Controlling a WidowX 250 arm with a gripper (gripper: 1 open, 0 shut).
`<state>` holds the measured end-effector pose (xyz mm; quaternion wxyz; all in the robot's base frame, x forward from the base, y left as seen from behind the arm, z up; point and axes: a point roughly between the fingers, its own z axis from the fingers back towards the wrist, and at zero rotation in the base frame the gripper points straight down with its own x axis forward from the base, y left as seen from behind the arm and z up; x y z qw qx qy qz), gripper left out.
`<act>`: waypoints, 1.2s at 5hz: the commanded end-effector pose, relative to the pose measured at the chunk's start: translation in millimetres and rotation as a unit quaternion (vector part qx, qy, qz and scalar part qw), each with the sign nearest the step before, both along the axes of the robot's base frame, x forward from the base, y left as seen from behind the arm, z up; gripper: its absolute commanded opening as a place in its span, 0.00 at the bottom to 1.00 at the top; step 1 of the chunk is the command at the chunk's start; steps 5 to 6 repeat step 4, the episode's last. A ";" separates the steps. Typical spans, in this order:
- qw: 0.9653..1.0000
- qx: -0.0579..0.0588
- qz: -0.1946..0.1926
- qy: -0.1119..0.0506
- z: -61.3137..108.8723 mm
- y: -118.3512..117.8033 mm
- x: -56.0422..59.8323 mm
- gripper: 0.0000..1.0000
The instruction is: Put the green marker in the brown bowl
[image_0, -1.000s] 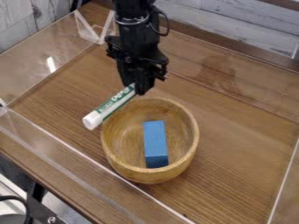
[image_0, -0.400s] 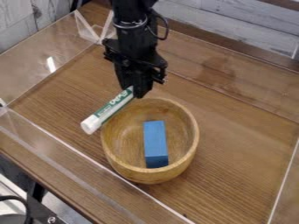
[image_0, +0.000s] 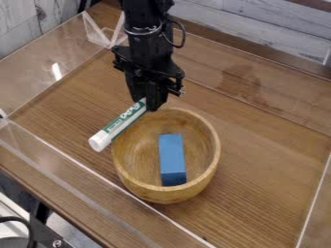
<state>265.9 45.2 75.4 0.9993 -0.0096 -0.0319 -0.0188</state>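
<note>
Raised above table, marker beside bowl; gripper holding its far end.
Bowl (image_0: 130, 160): round, light-brown wood, thick rim, blue block (image_0: 171, 158) inside. Marker (image_0: 116, 123): slim white barrel, green print, slanted just outside the bowl's far-left rim. Gripper (image_0: 153, 101) points down, jaws narrow, gripping marker.

- A wooden tabletop (image_0: 258, 107) with brown grain fills most of the view; its surface is glossy and carries pale reflections toward 12 and 1 o'clock.
- Clear plastic walls (image_0: 58, 165) fence the tabletop, with one edge running from 9 o'clock down toward 6 o'clock and another along the 3 o'clock side.
- A bright glint (image_0: 56, 70) sits on the clear panel at about 10 o'clock.
- Beyond the table at 1 o'clock lies a pale planked surface (image_0: 278, 24).
- At 7 o'clock, below the table edge, dark frame parts (image_0: 26, 228) show dimly.
</note>
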 end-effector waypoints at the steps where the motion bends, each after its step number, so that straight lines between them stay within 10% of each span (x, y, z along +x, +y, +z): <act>1: 1.000 0.008 -0.001 -0.023 11.1 0.1 4.4 0.00; 6: 1.000 0.011 0.011 -0.018 4.3 2.5 3.0 0.00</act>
